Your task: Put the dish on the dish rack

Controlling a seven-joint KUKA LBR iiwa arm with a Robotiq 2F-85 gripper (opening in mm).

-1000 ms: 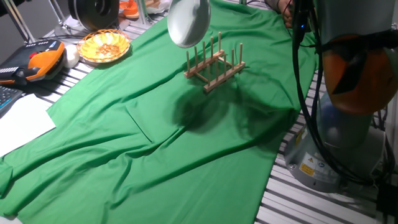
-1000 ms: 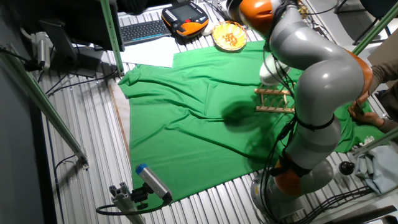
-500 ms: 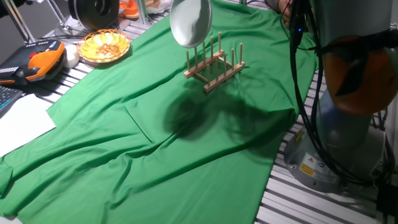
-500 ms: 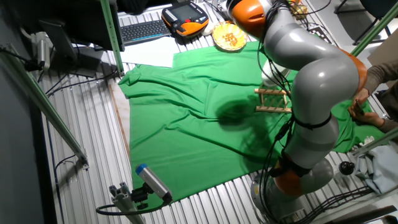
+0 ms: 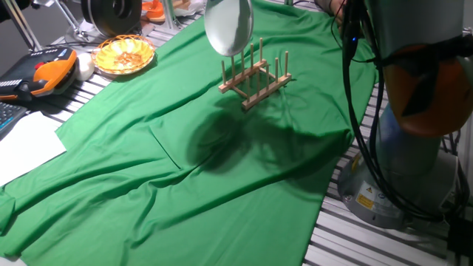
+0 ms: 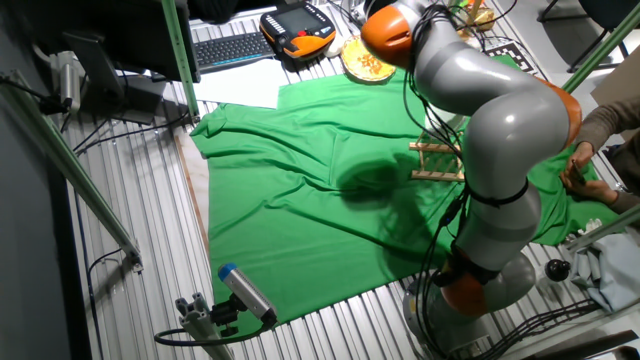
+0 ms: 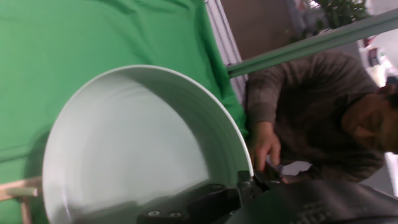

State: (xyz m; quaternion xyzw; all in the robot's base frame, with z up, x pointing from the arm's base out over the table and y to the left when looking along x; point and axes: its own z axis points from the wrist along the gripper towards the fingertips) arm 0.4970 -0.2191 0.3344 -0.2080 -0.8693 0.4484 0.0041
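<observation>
the dish (image 5: 229, 28), a plain white plate, hangs on edge in the air just above the dish rack (image 5: 256, 77), its lower rim close over the upright pegs at the rack's far end. in the hand view the dish (image 7: 140, 149) fills most of the picture, with the gripper (image 7: 205, 202) pinching its rim at the bottom. the small wooden rack stands on a green cloth (image 5: 192, 162) spread over the worktop (image 5: 355, 236), and a dark shadow lies on the cloth in front of the rack. a woven basket of food (image 5: 123, 54) sits near the cloth's far corner, well apart from the rack. a person in a brown sweater (image 7: 311, 118) is at the cloth's edge.
</observation>
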